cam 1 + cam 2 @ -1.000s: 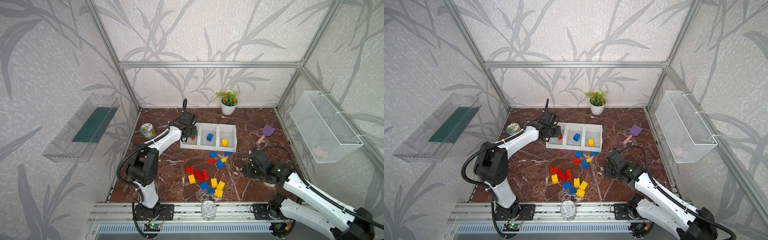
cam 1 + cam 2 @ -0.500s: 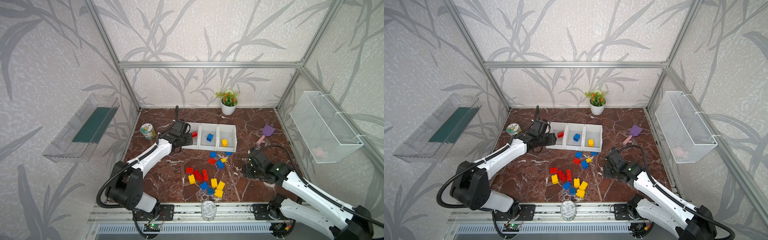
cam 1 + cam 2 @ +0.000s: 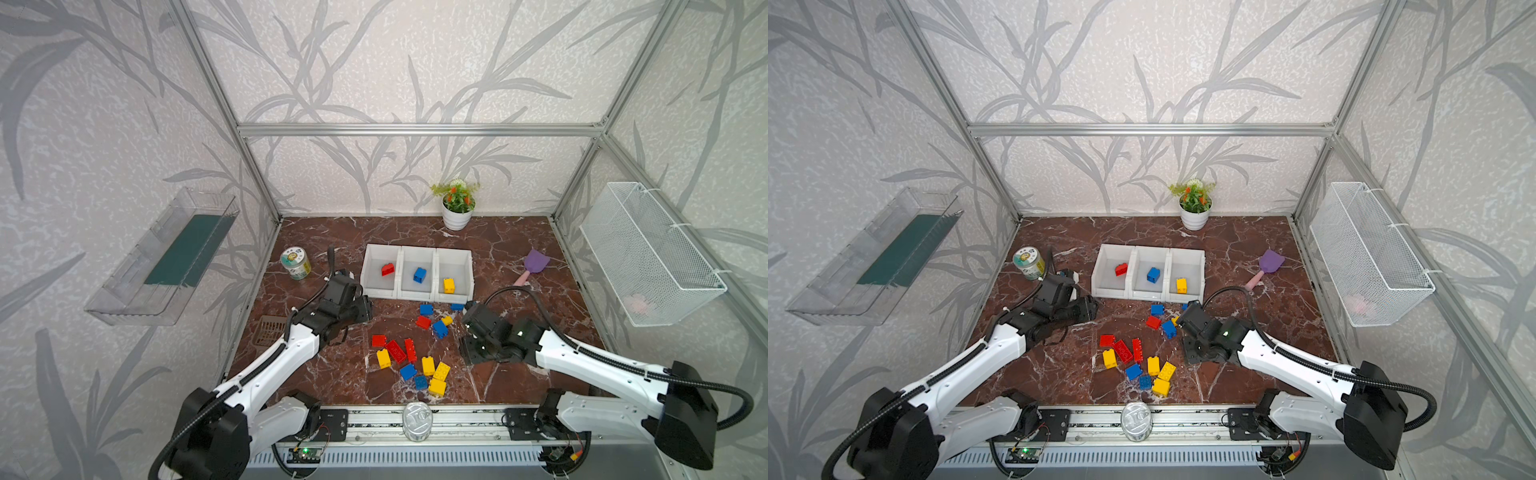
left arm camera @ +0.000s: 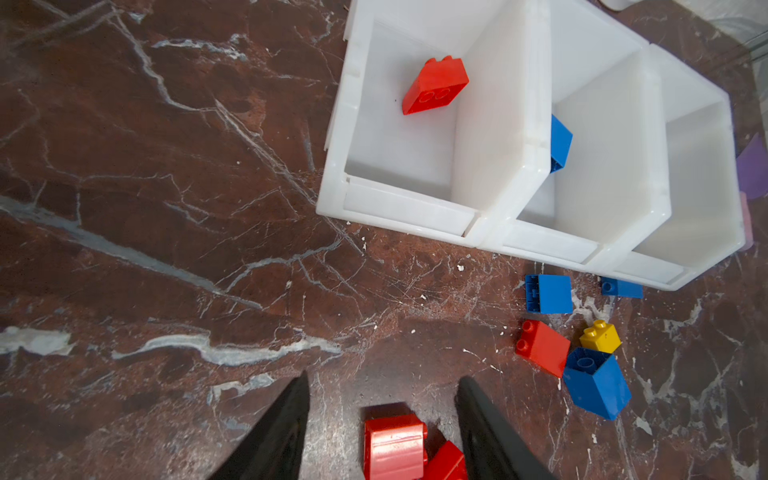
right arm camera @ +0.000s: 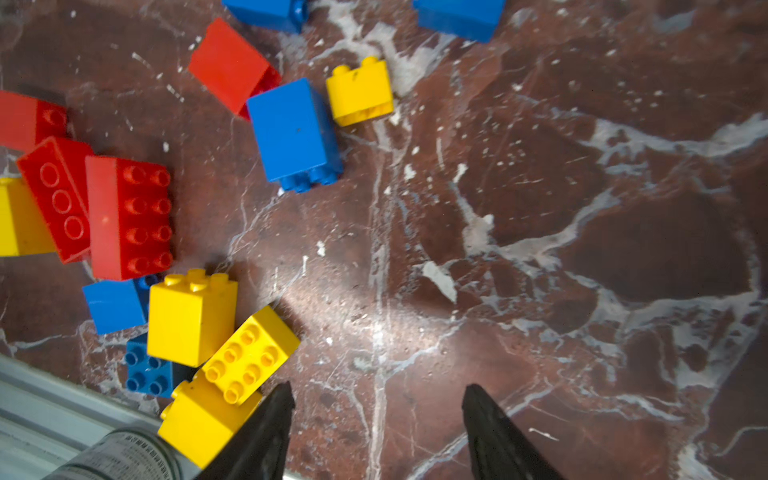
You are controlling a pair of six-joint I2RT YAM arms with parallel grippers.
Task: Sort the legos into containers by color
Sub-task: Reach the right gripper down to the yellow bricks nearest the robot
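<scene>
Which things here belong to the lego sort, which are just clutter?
Job: legos, three white containers.
Clutter: jar, potted plant, purple scoop, metal can, wire basket, clear wall tray, floor grate.

Both arms (image 3: 291,353) are white-shelled with black joints (image 3: 685,411), black wrist housings (image 3: 340,291) and ribbed black cables (image 3: 751,409).

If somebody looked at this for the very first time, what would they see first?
Probably the bright red, blue and yellow legos scattered on the dark marble floor, just in front of the containers. They hold a red brick, a blue brick and a yellow brick, left to right. The left gripper and right gripper hang open beside the heap.
</scene>
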